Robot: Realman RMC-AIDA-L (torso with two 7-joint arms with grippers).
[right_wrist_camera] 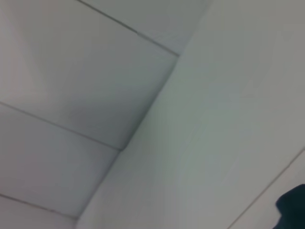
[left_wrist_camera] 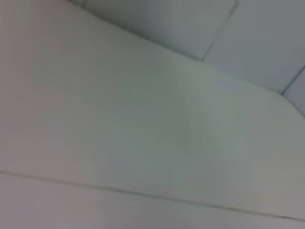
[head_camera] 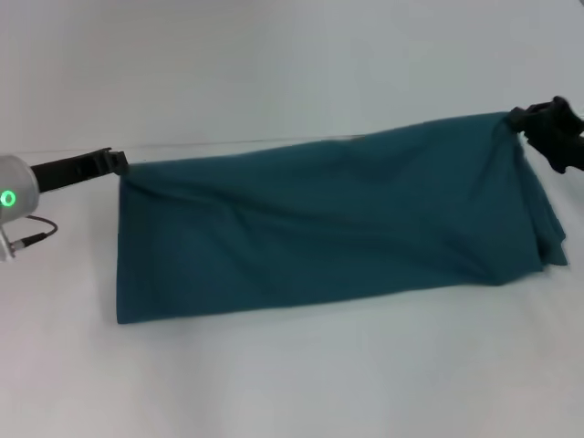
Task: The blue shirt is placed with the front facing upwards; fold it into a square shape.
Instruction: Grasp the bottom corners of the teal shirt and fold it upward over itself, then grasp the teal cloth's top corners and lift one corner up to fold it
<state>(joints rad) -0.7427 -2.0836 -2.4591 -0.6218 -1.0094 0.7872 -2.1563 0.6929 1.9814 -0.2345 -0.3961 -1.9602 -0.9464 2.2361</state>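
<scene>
While its two upper corners are lifted, the blue shirt [head_camera: 319,228] hangs as a wide, creased band across the middle of the head view, its lower edge lying on the white worktop [head_camera: 292,383]. No print, neckline or sleeve can be made out on the side facing the camera; it shows only plain teal cloth, with a bunched fold drooping at its right end. The left tool [head_camera: 117,162] pinches the shirt's upper left corner, with its dark fingers closed on the cloth, and the arm behind it runs off the picture's edge past a grey housing with a green light [head_camera: 9,198]. The right tool [head_camera: 522,120] grips the upper right corner, held higher than the left one and partly cut off by the frame. The left wrist view shows only pale panels; the right wrist view catches a small dark scrap of the shirt [right_wrist_camera: 291,210] at one corner.
</scene>
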